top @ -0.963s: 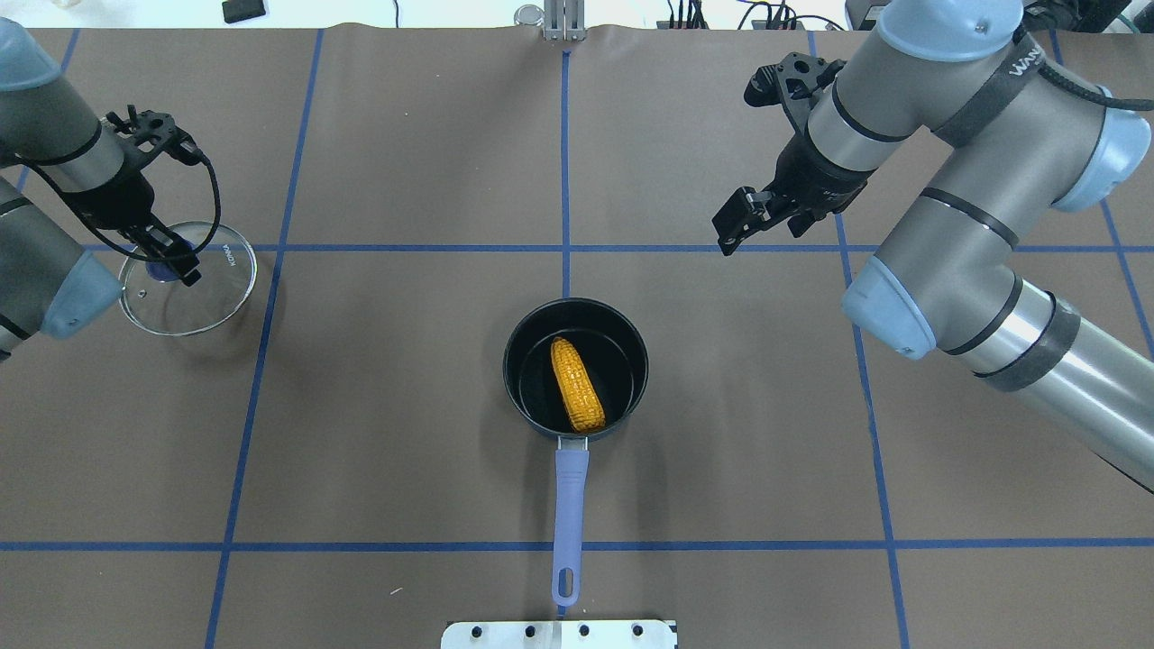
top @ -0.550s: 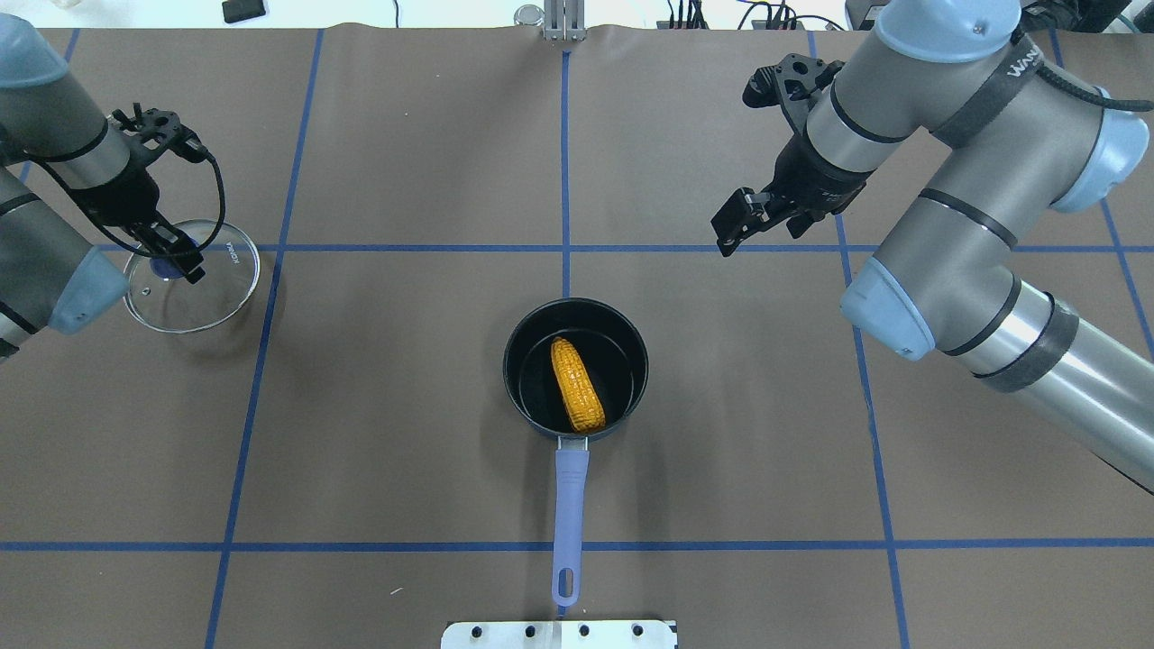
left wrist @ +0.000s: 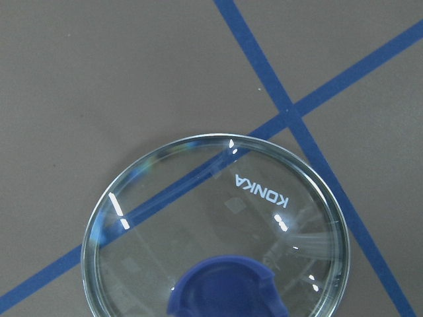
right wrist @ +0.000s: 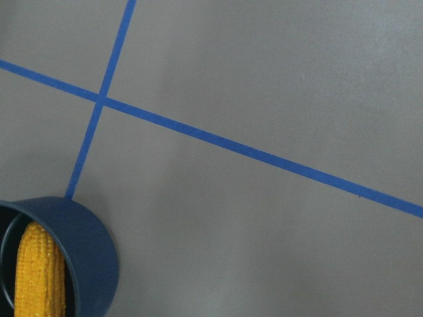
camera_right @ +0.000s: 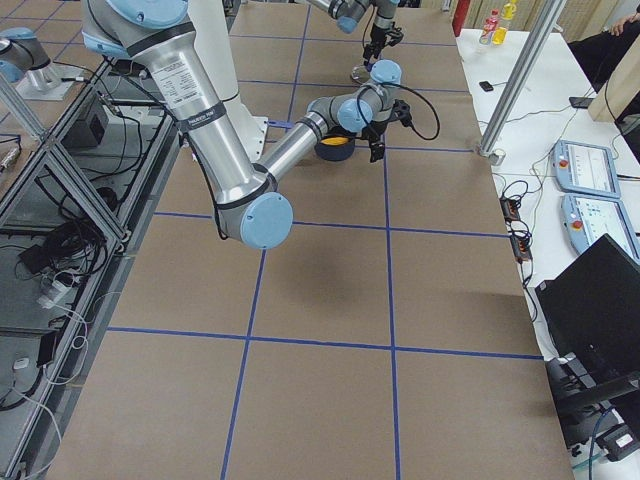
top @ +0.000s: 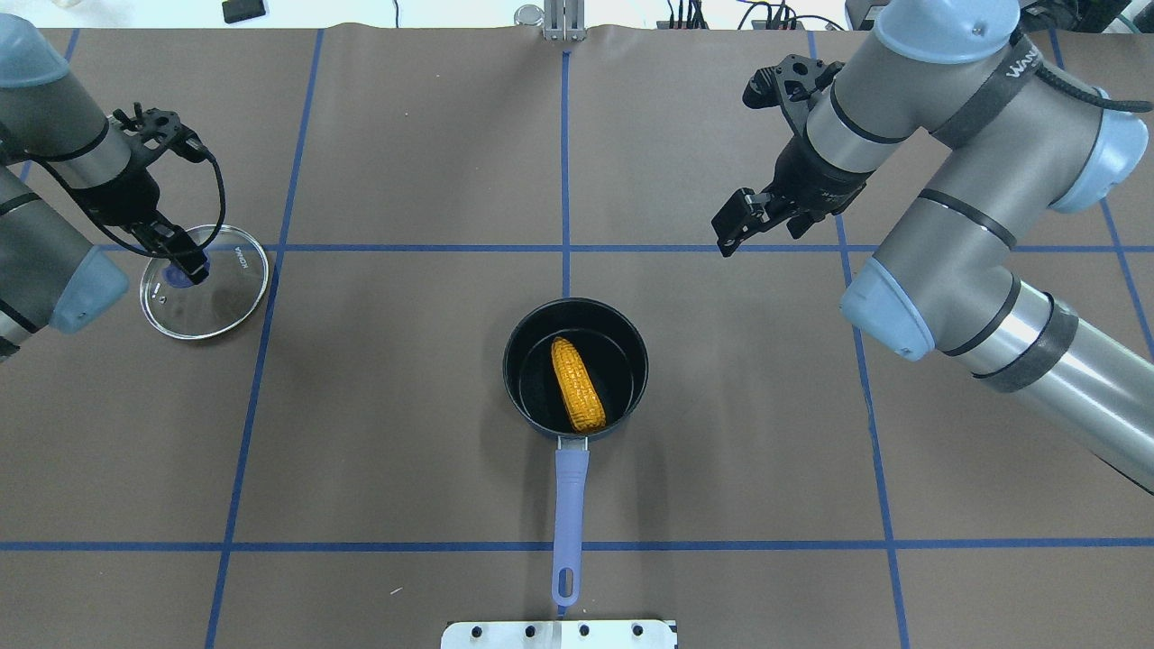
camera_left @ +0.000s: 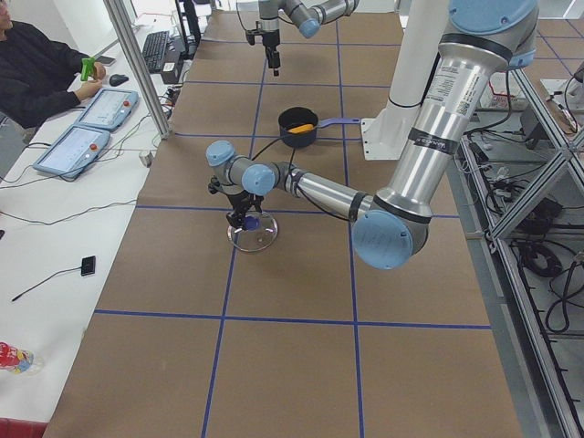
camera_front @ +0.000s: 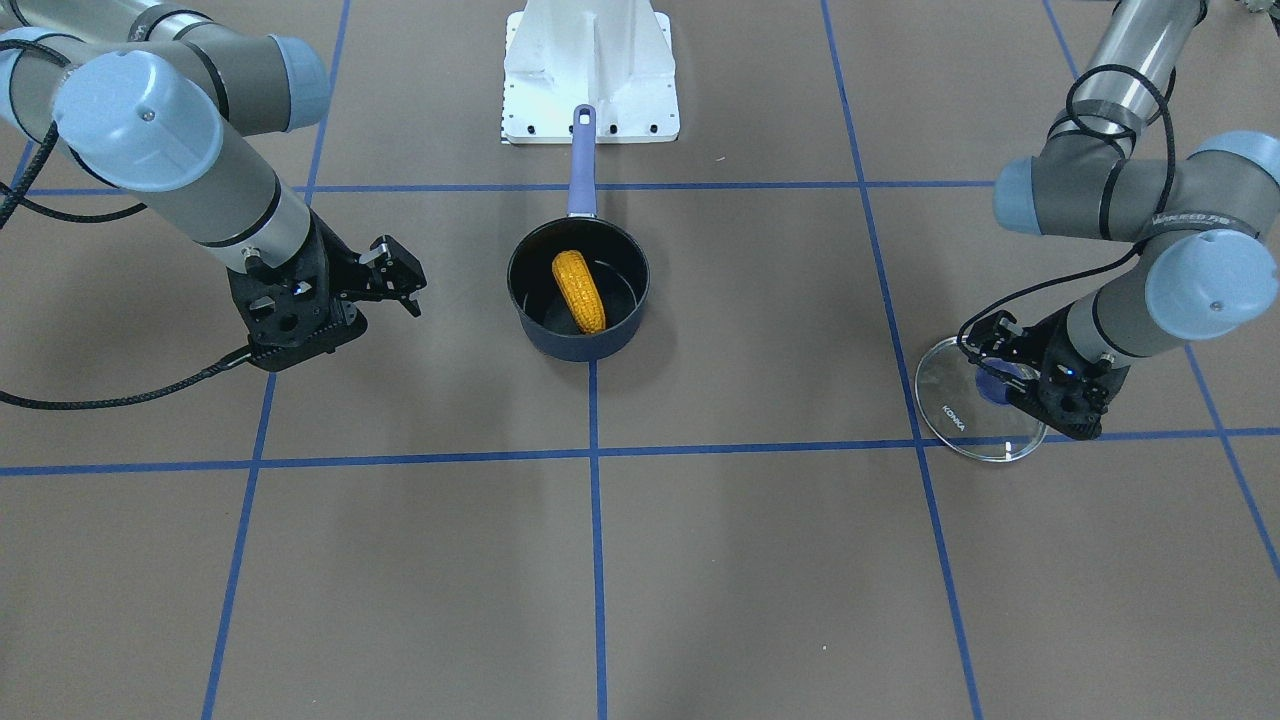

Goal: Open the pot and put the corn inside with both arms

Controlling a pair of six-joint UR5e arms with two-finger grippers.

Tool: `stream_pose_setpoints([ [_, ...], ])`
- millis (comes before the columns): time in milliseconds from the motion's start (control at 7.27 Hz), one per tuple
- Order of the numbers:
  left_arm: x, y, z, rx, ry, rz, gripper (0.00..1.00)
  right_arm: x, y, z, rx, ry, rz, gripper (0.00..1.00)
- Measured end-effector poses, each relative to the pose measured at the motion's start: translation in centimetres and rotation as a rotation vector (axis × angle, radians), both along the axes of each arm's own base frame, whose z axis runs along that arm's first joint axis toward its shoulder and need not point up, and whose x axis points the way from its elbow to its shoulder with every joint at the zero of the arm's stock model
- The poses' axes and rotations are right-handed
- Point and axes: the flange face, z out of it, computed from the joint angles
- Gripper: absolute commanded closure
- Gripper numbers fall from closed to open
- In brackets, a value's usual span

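Note:
The dark navy pot [top: 633, 342] stands uncovered at the table's middle, its purple-blue handle [top: 570, 505] pointing toward the robot base. The yellow corn [top: 577, 385] lies inside it, and also shows in the front view [camera_front: 579, 291] and the right wrist view [right wrist: 38, 277]. The glass lid [top: 225, 293] is at the far left, lying on the table. My left gripper [top: 191, 267] is open over its blue knob [left wrist: 221, 287]. My right gripper [top: 732, 225] is open and empty, hanging above the table up and to the right of the pot.
The white robot base plate [top: 559, 634] lies just past the handle's end. Blue tape lines [top: 406, 248] grid the brown table. An operator [camera_left: 36, 64] and control pads sit beyond the table's far long side.
My left gripper and the lid have shifted a little to the right, toward the pot. The right arm, pot and corn have barely moved.

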Motion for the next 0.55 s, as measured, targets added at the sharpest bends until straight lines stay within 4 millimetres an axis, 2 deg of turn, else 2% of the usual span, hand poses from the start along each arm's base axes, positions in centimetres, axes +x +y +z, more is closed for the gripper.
stream_pose_setpoints([
  [138, -0.2, 0.0, -0.3, -0.002, 0.016, 0.002, 0.03, 0.1, -0.1, -0.1, 0.001, -0.001, 0.002, 0.0],
  [275, -1.4, -0.3, -1.0, -0.003, 0.043, -0.011, 0.02, 0.5, -0.3, -0.3, 0.005, -0.004, 0.009, 0.0],
  [412, -4.2, -1.1, -1.7, 0.003, 0.062, -0.051, 0.02, 1.3, -0.7, -0.4, 0.008, -0.006, 0.024, 0.0],
  [550, -8.2, -1.8, -2.0, 0.01, 0.069, -0.109, 0.01, 2.4, -1.2, -0.2, 0.007, -0.003, 0.044, 0.0],
])
